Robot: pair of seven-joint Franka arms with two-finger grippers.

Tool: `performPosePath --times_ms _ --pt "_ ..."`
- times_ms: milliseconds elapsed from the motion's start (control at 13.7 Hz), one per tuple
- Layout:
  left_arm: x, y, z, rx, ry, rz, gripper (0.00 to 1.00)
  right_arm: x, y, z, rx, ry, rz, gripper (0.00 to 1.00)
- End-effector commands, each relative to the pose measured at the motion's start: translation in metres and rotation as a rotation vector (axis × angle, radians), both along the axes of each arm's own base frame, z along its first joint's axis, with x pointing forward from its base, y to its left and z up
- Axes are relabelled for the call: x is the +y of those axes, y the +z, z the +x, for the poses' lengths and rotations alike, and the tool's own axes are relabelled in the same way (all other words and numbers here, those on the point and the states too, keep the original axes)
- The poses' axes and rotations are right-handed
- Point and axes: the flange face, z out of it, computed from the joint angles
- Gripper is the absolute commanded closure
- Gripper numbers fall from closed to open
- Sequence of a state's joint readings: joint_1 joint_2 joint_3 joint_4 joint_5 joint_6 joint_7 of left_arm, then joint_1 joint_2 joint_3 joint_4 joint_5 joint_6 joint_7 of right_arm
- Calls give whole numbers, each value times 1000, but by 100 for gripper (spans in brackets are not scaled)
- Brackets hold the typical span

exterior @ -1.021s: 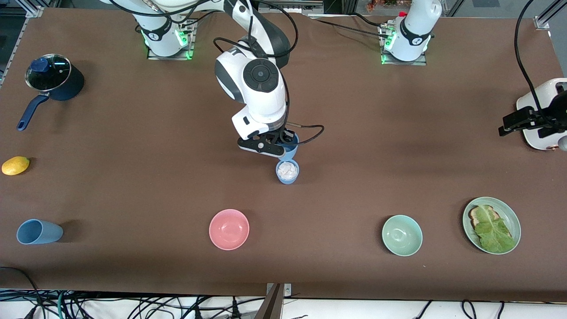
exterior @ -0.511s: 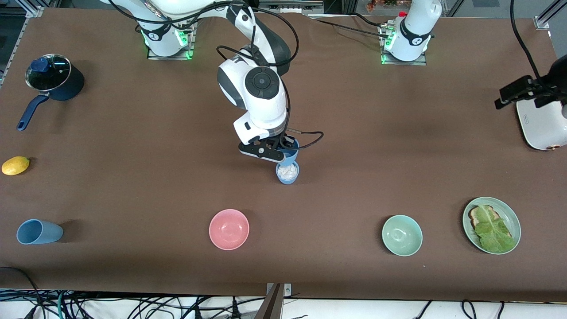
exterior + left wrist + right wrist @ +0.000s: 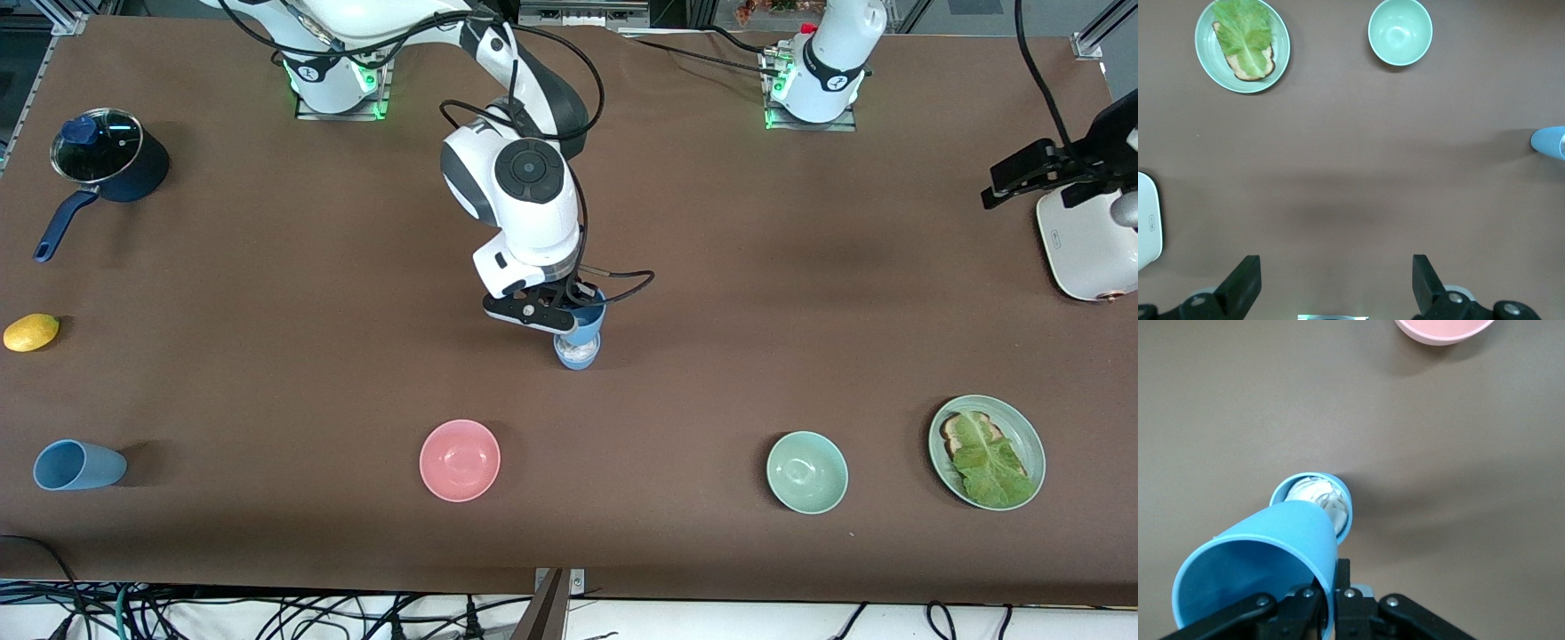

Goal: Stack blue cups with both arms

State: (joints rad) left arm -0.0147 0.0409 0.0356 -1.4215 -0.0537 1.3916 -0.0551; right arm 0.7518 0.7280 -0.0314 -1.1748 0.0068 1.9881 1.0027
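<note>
Brown-clothed table (image 3: 800,293), cables dangling along its near edge. Three blue cups: one clenched in the right gripper (image 3: 569,316) jaws, tilted over a second blue cup (image 3: 578,353) stuffed with white filling, a third blue cup (image 3: 76,465) lying toward the right arm's end. Two bowls, one plate. Left gripper (image 3: 1337,287) waits high, jaws released.

On the brown worktop (image 3: 267,373) we see a lidded pot (image 3: 108,164), lemon (image 3: 31,332), tipped blue cup (image 3: 78,465), filled blue cup (image 3: 578,353), pink bowl (image 3: 460,460), green bowl (image 3: 806,472), lettuce plate (image 3: 987,452) and a white appliance (image 3: 1089,244).
</note>
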Motion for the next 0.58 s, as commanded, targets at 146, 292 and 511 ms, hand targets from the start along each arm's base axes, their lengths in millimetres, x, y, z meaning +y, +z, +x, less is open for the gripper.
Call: performPosePath --times_ms 146,292,511 --pt "3 19 -22 -31 13 -18 0 8 -3 6 -22 -10 -5 100" --pt "0 14 -20 -22 8 -17 0 3 -5 10 -20 -16 -7 100" --pt "2 -3 -20 17 24 -20 0 1 -7 11 -19 -13 -11 100"
